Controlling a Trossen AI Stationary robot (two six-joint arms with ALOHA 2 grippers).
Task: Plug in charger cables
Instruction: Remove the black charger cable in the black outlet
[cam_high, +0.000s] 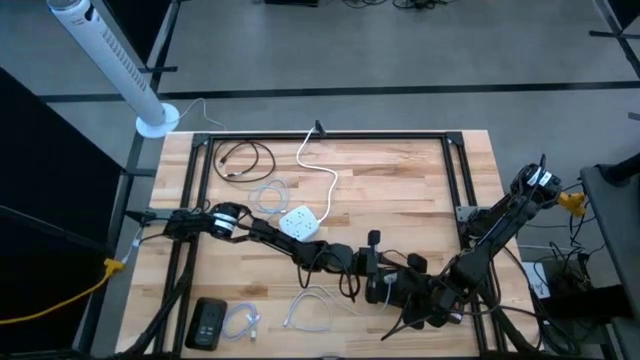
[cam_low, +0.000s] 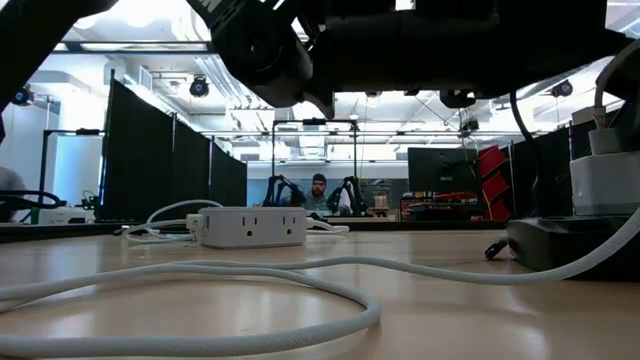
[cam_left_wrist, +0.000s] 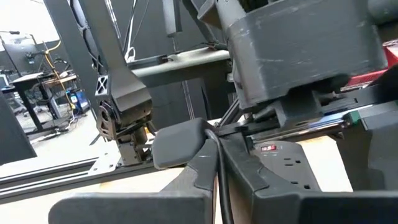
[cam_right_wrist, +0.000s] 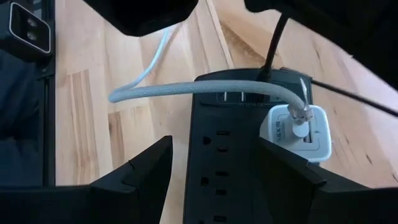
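A long black power strip (cam_right_wrist: 227, 155) lies near the table's near edge, with a white charger adapter (cam_right_wrist: 297, 129) plugged into it; a white braided cable (cam_right_wrist: 186, 90) runs from the adapter. My right gripper (cam_right_wrist: 214, 171) is open, its fingers above the strip, one just past its edge and the other over it beside the adapter. My left gripper (cam_left_wrist: 217, 186), reaching in from the left (cam_high: 368, 256), is shut on a thin black charger cable (cam_left_wrist: 217, 155) just short of the strip (cam_left_wrist: 292, 167). The cable's plug is hidden. Other cables lie loose: a black coil (cam_high: 245, 158) and white ones (cam_high: 266, 195), (cam_high: 315, 305). My left gripper pinches the thin black cable (cam_left_wrist: 218, 163) between its two fingers; the cable runs along the fingers and out past their free ends toward the power strip. Which part of the cable this is, and where its plug sits, I cannot see.
The white socket cube (cam_high: 298, 222) with its thick white cord (cam_high: 322, 175) sits mid-table. A black block (cam_high: 208, 322) and a small white cable (cam_high: 242, 322) lie at the near left. Black frame rails (cam_high: 330, 135) border the table. A person sits far behind (cam_low: 317, 192).
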